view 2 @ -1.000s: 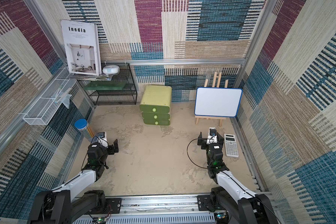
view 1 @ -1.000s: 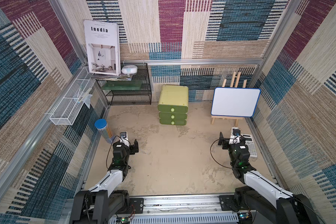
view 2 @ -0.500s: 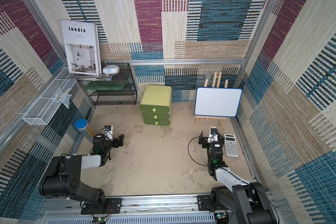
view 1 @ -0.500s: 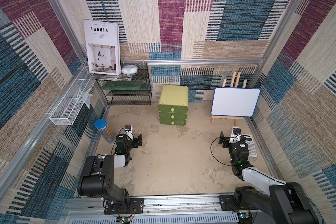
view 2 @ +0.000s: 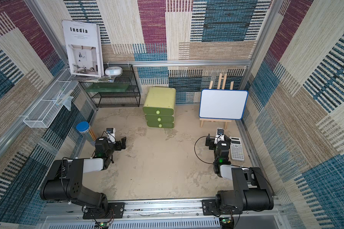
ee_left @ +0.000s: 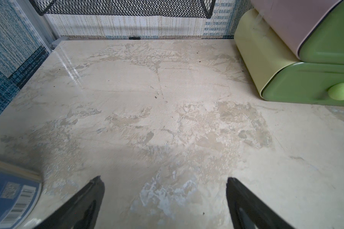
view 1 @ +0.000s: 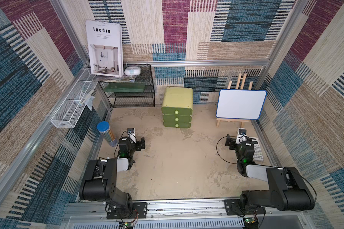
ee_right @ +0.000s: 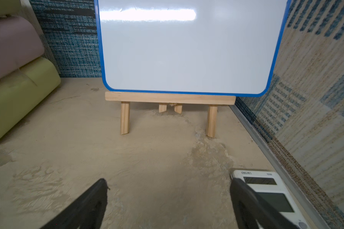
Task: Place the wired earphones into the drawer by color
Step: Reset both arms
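In the left wrist view the yellow-green plastic three-drawer chest (ee_left: 306, 85) runs off the picture's edge, one knob showing, and the blue-labelled cylindrical tin (ee_left: 10, 198) is a blurred, cut-off corner. In the right wrist view the white pocket calculator (ee_right: 270, 196) lies partly behind a black finger (ee_right: 248, 206) of the right pincer (ee_right: 168, 181); the blue-framed whiteboard (ee_right: 187, 49) is cropped. The chest's closed fronts hide its insides.

Held low, the left end effector (ee_left: 165, 180) and right end effector (ee_right: 168, 181) gape wide, empty.
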### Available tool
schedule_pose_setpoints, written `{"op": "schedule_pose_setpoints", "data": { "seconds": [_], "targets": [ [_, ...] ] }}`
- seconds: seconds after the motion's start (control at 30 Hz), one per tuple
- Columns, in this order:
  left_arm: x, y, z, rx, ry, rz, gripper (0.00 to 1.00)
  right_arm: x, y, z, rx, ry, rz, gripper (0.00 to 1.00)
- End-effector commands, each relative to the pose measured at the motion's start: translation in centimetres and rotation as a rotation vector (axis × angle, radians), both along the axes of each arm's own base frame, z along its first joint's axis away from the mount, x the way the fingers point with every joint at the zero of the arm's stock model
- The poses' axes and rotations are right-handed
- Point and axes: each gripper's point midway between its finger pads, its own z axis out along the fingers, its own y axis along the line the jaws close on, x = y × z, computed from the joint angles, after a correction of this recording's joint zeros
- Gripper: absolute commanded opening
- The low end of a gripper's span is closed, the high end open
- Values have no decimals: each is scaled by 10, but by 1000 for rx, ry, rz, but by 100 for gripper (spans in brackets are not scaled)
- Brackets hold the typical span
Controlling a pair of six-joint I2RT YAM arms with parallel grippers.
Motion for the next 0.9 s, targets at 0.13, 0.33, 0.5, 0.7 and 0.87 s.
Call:
{"op": "schedule_pose_setpoints", "data": {
  "seconds": [0.13,0.33,0.5,0.7,0.87],
  "targets": [
    [2,0,6,-6,-21,5,99,7,3,-1,18,-80,38,99],
    [2,0,5,-6,-20,5,99,7,4,-3,20,-70,43,99],
    [2,0,5,-6,-18,5,99,7,3,-2,20,-72,42,99],
    [2,0,5,-6,-20,4,99,7,4,-2,20,-73,43,99],
    [2,0,5,-6,-19,5,99,7,3,-2,20,-72,42,99]
  ]
}}
